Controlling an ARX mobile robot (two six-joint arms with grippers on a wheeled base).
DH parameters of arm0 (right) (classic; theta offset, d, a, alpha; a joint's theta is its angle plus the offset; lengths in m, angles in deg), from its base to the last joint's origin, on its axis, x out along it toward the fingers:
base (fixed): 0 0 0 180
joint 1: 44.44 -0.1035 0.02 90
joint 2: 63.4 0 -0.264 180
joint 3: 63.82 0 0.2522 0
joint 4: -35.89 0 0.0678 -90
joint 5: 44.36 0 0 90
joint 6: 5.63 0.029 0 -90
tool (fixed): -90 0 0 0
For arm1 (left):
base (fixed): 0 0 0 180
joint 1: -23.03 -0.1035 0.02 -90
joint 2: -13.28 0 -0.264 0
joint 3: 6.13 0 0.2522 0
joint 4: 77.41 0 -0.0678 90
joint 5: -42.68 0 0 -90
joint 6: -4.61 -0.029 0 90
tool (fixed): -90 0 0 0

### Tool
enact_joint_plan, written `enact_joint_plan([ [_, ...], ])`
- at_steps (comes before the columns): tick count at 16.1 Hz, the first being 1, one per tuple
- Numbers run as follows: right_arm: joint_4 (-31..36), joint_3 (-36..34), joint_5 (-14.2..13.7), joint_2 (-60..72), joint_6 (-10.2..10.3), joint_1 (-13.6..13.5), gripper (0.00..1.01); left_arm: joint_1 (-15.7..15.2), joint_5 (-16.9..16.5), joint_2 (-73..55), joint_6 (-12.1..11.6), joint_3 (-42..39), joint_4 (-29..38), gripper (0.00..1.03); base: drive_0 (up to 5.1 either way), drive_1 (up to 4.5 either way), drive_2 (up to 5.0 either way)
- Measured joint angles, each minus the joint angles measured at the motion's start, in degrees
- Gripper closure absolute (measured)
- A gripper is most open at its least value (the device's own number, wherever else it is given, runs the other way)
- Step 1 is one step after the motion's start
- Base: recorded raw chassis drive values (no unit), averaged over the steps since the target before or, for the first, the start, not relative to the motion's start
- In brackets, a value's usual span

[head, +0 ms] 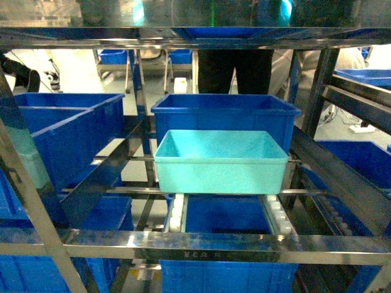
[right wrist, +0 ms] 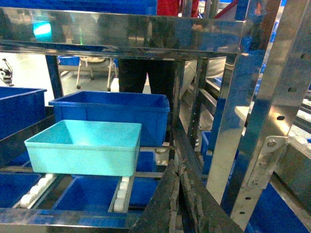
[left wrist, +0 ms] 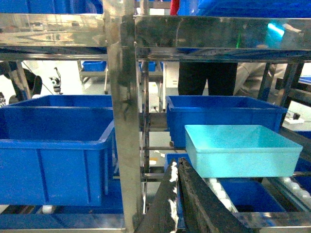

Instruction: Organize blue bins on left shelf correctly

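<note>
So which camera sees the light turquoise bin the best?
The head view: the turquoise bin sits in the middle, facing us, inside visible and empty. The left wrist view shows it off right, angled, with the left gripper below it. The right wrist view shows it off left, above the right gripper.

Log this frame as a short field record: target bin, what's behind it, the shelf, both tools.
target bin: turquoise bin, upright, empty, resting on the white rollers
behind it: dark blue bin, directly behind; whether they touch is unclear
shelf: steel rack, front rail bare
left tool: looks shut, holding nothing, short of the bin
right tool: looks shut, holding nothing, right of the bin
background: person standing behind the rack
</note>
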Motion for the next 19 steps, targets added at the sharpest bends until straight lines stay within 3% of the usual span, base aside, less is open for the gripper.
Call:
enact_joint_plan([
  [1,-1.81,0.02,-0.17,-1.31,0.02,0.0,0.99,0.0,-0.07,5.22,0.0,-0.07,-7.39,1.01,0.0,0.0,0.0],
  [9,-11.19,0.02,-0.15,-11.17,0.04,0.0,0.99,0.0,-0.02,6.8,-0.02,-0.04,-6.78,1.01,0.0,0.0,0.0],
  [11,-21.92,0.07,-0.17,-19.85,0.02,0.0,0.99,0.0,-0.02,6.8,0.0,-0.04,-6.78,1.01,0.0,0.0,0.0],
  [18,-21.7,0.09,-0.13,-21.11,0.02,0.0,0.99,0.02,-0.02,6.8,0.0,-0.04,-6.78,1.01,0.0,0.0,0.0],
  [19,-21.68,0.09,-0.13,-21.11,0.02,0.0,0.94,0.02,-0.02,6.8,0.0,-0.04,-6.75,1.01,0.0,0.0,0.0],
])
